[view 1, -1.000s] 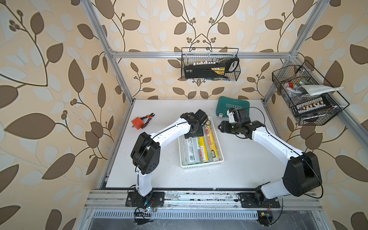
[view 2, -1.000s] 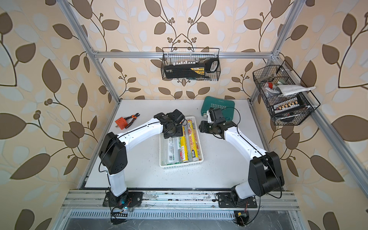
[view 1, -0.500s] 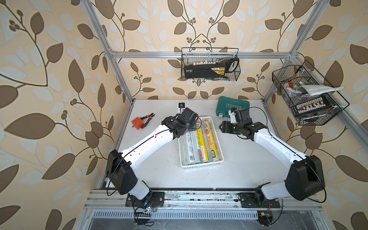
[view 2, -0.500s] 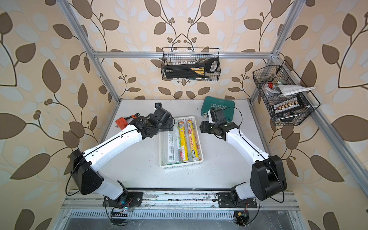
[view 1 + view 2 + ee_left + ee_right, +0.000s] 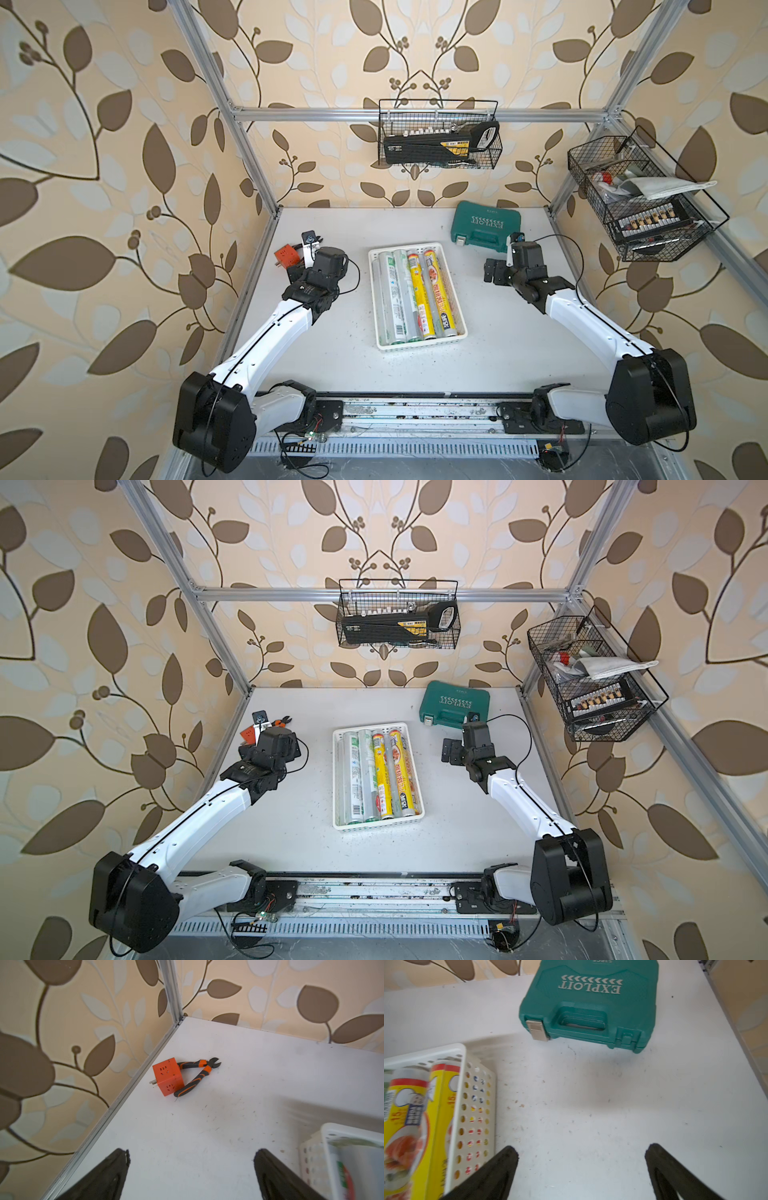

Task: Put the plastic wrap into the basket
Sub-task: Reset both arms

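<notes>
Jaws of the left gripper (image 5: 192,1156) stand wide apart in the left wrist view, with nothing between them. Beneath lies a scuffed white table (image 5: 228,1105), bounded by an aluminium frame rail (image 5: 128,1084) and beige walls (image 5: 62,1022) papered with brown leaves. An orange plug cube (image 5: 168,1077) rests near the corner, touching orange-and-grey cutters (image 5: 195,1076). One corner of the white basket (image 5: 342,1128) enters at the edge.

Right wrist view: the right gripper (image 5: 582,1150) is likewise fully spread and empty, above bare table. The basket's perforated side wall shows, with yellow plastic wrap (image 5: 411,1126) behind it. The red-banded ends of these rolls face the closed green tool case (image 5: 589,1005) beyond.

Both top views: the basket sits mid-table between the two arms, apart from both grippers. All visible plastic wrap lies inside it, the rolls side by side. Their long axes run parallel to the basket's long sides, from the table's near edge toward the back wall. Silvery, green-labelled rolls lie mostly toward the left arm, yellow ones toward the right. Two black wire baskets (image 5: 438,137) hang from the frame, at the back and on the right.
</notes>
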Robot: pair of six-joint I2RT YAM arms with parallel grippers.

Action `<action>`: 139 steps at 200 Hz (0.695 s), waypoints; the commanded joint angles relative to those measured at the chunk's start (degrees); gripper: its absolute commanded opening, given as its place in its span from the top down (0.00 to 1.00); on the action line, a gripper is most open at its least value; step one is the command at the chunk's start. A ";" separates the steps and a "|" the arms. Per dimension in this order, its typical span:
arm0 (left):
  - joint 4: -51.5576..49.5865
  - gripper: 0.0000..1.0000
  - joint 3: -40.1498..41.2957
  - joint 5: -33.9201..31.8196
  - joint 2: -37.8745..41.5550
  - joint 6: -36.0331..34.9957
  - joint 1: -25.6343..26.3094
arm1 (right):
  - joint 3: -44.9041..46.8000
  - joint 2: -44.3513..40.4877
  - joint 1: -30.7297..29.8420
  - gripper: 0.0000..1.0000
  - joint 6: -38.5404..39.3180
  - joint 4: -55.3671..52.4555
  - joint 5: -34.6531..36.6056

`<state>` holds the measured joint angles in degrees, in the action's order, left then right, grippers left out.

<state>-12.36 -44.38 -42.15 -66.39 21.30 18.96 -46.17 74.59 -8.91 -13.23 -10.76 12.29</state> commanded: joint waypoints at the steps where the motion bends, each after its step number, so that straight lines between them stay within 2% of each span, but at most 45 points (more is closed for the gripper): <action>1: 12.82 0.01 4.20 0.50 0.44 -4.04 -4.08 | 4.05 -0.19 1.43 0.01 5.00 10.97 4.84; 23: 20.25 0.01 10.03 3.42 -0.89 -4.73 -9.18 | 10.32 -0.33 3.22 0.01 8.25 22.93 5.96; 54: 30.45 0.01 16.79 6.29 -3.93 -7.05 -13.46 | 19.30 0.44 4.93 0.01 12.17 43.62 6.58; 66: 35.16 0.01 19.22 8.36 -4.64 -8.06 -14.95 | 17.72 0.15 6.50 0.01 10.75 39.16 3.30; 89: 42.74 0.01 21.83 12.00 -7.58 -9.56 -16.93 | 18.26 -0.08 8.09 0.01 10.29 40.10 0.32; 120: 49.37 0.01 23.03 15.82 -10.69 -12.53 -17.89 | 22.18 -1.09 8.47 0.01 11.05 44.52 -4.87; 139: 54.38 0.01 24.33 18.70 -13.01 -14.36 -17.91 | 25.72 4.31 8.49 0.01 10.89 54.43 -5.24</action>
<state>30.70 -21.45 -28.51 -77.36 10.70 1.45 -24.56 74.56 -0.58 -3.03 32.53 10.26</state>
